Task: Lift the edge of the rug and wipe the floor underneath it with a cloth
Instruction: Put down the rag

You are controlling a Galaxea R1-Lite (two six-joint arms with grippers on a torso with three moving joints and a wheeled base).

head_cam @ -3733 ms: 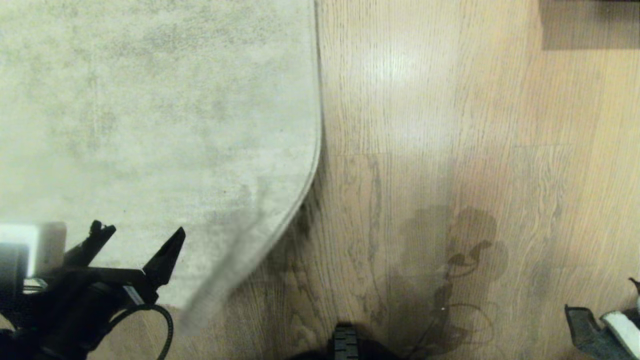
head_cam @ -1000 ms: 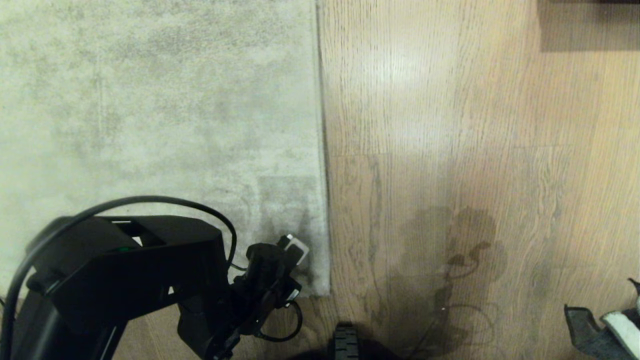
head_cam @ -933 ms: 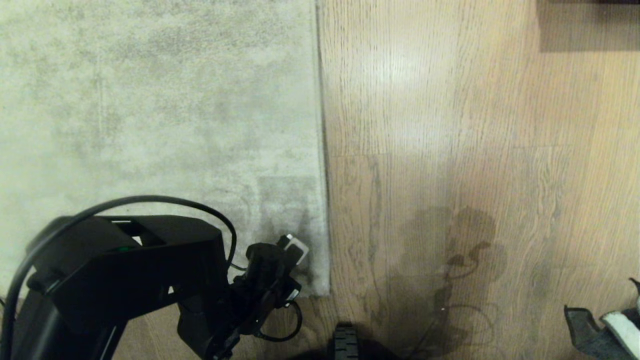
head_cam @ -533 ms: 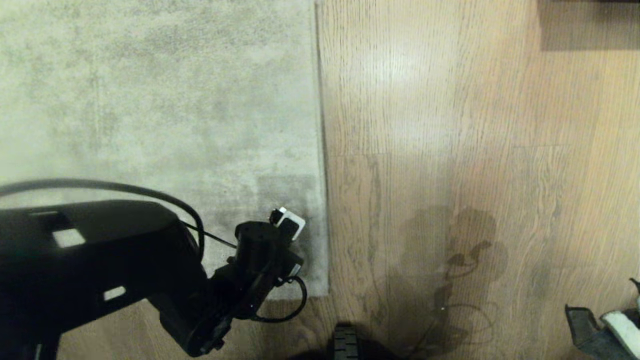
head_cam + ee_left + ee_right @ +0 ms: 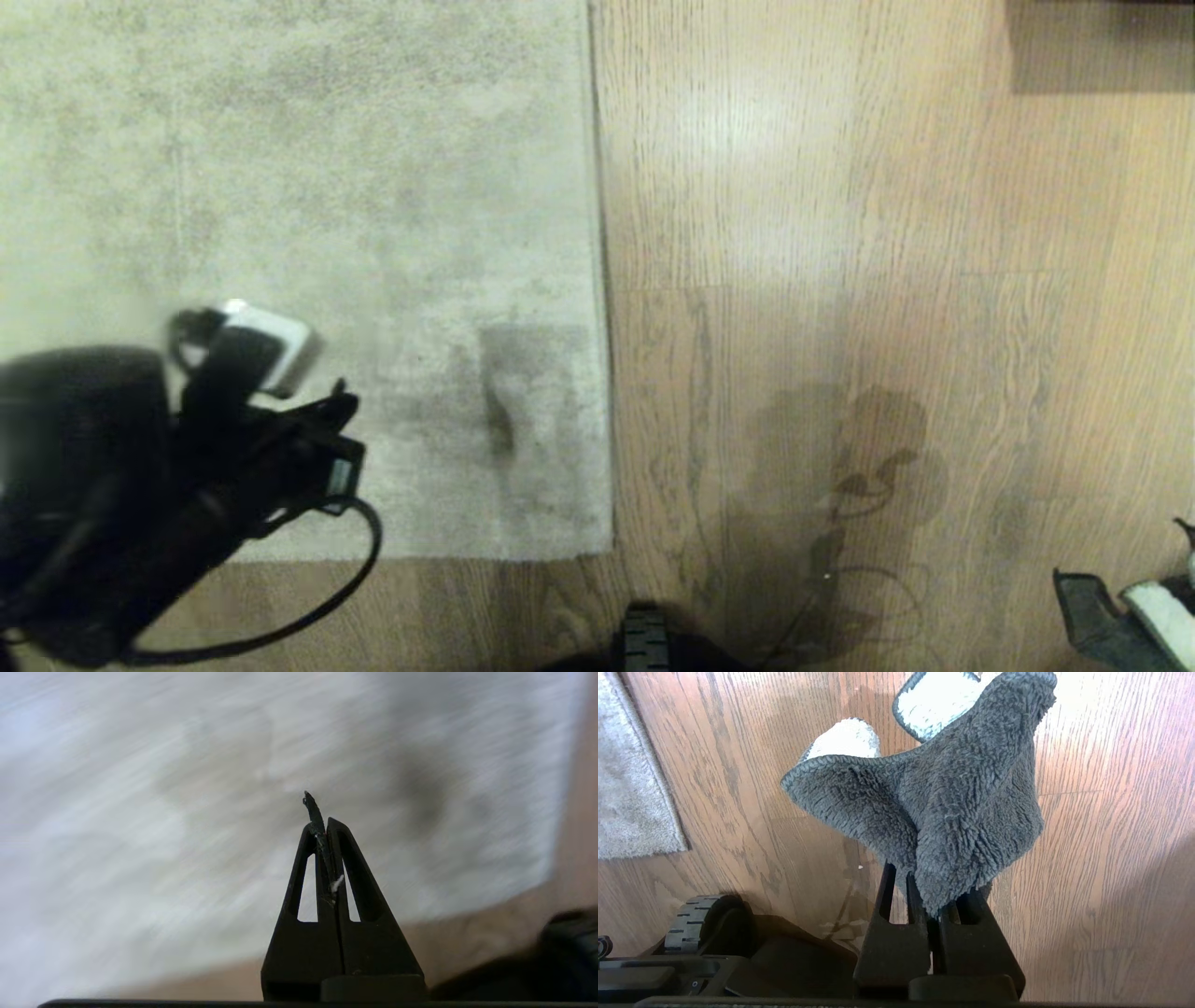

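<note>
The pale mottled rug (image 5: pixel 299 215) lies flat on the wood floor (image 5: pixel 840 280), with its straight rug edge (image 5: pixel 599 280) and near corner (image 5: pixel 607 546) down. My left gripper (image 5: pixel 341 401) hovers above the rug's near part, well to the left of the corner. In the left wrist view that gripper (image 5: pixel 322 822) is shut with no rug between its fingers, only a frayed strip of pad sticking out. My right gripper (image 5: pixel 931 882) is parked low at the right, shut on the fluffy dark grey cloth (image 5: pixel 948 802) with pale patches, also seen as the cloth (image 5: pixel 1102 607).
My own base with a ribbed wheel (image 5: pixel 644 644) sits at the near edge, seen again as the wheel (image 5: pixel 691 924). A dark piece of furniture (image 5: pixel 1102 42) stands at the far right. Arm shadows fall on the planks (image 5: pixel 840 485).
The left arm has risen off the rug corner and swung back to the left. The corner, lifted a few seconds ago, now lies flat. The right arm has not moved.
</note>
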